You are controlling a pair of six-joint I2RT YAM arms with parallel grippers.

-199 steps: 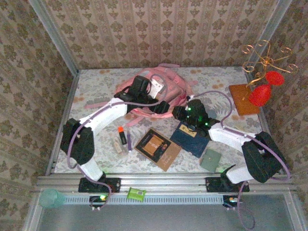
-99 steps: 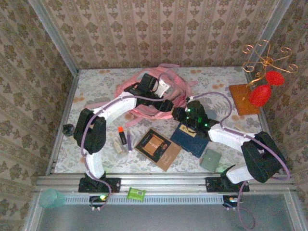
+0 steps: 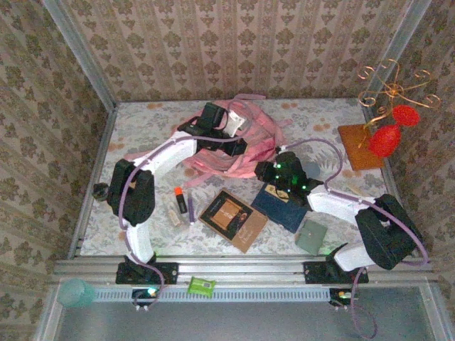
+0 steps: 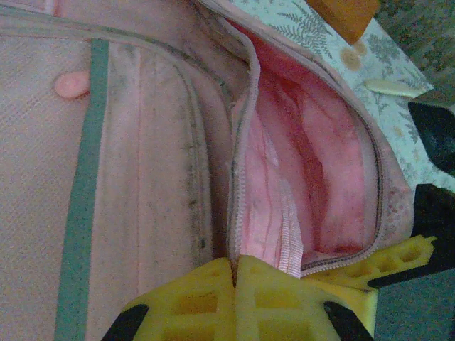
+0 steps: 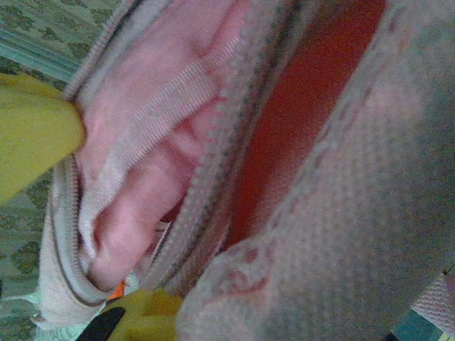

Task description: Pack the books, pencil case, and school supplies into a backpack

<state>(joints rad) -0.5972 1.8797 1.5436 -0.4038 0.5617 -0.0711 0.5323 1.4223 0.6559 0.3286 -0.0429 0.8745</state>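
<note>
The pink backpack [image 3: 245, 135] lies at the back middle of the table, its zip opening pulled wide to show a pink lining [image 4: 313, 163]. My left gripper [image 4: 234, 266] is shut on the zip edge at one side of the opening [image 3: 238, 145]. My right gripper [image 3: 261, 169] is shut on the backpack's fabric at the opposite rim, and one of its yellow fingers [image 5: 138, 312] shows under the cloth. In front lie the brown book [image 3: 233, 219], the navy book [image 3: 281, 204], the orange-capped marker [image 3: 180, 199], the purple pen [image 3: 190, 211] and the beige block [image 3: 173, 214].
A grey-green flat pouch [image 3: 311, 236] lies near the right arm's base. A brown board [image 3: 359, 145] with a gold stand and red ornaments [image 3: 387, 138] occupies the back right. A teal cup [image 3: 75, 291] and a green item [image 3: 200, 286] sit by the front rail.
My left gripper has lifted and shifted slightly back-left with the backpack's edge, widening the opening. Its elbow swung right. The right arm has barely moved.
</note>
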